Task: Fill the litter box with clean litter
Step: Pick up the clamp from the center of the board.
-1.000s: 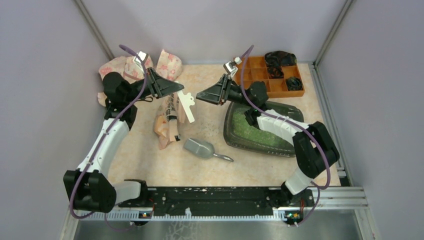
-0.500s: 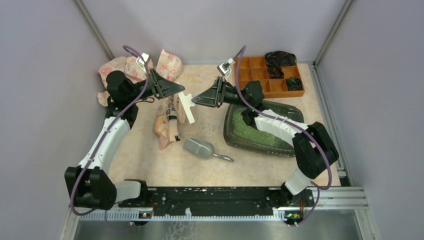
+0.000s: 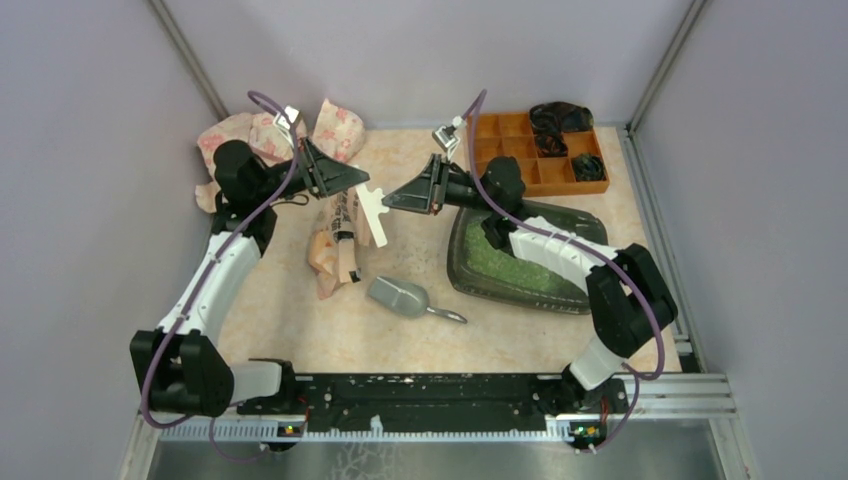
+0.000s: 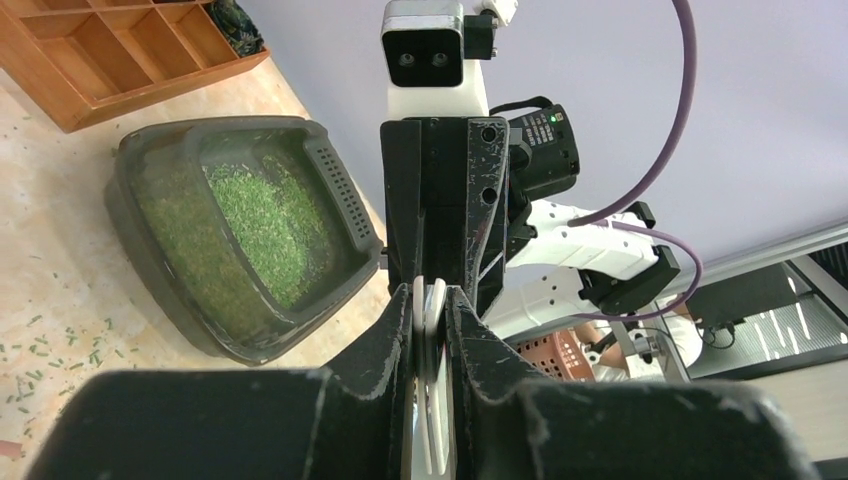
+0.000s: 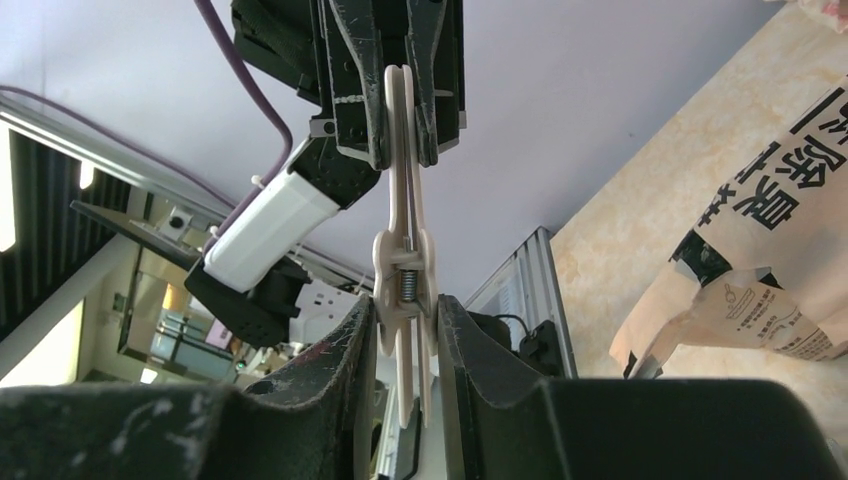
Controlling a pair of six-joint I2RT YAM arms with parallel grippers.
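Right claw (image 3: 392, 198) grips white clip (image 3: 373, 214) — litter box (image 3: 458, 266) lies to its right.

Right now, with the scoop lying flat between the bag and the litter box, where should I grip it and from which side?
Probably the thin handle, from straight above, with the jaws set across it. The bowl of the scoop looks too broad to span and lies flat on the table, while the handle sticks out bare toward the litter box, with nothing crowding it.
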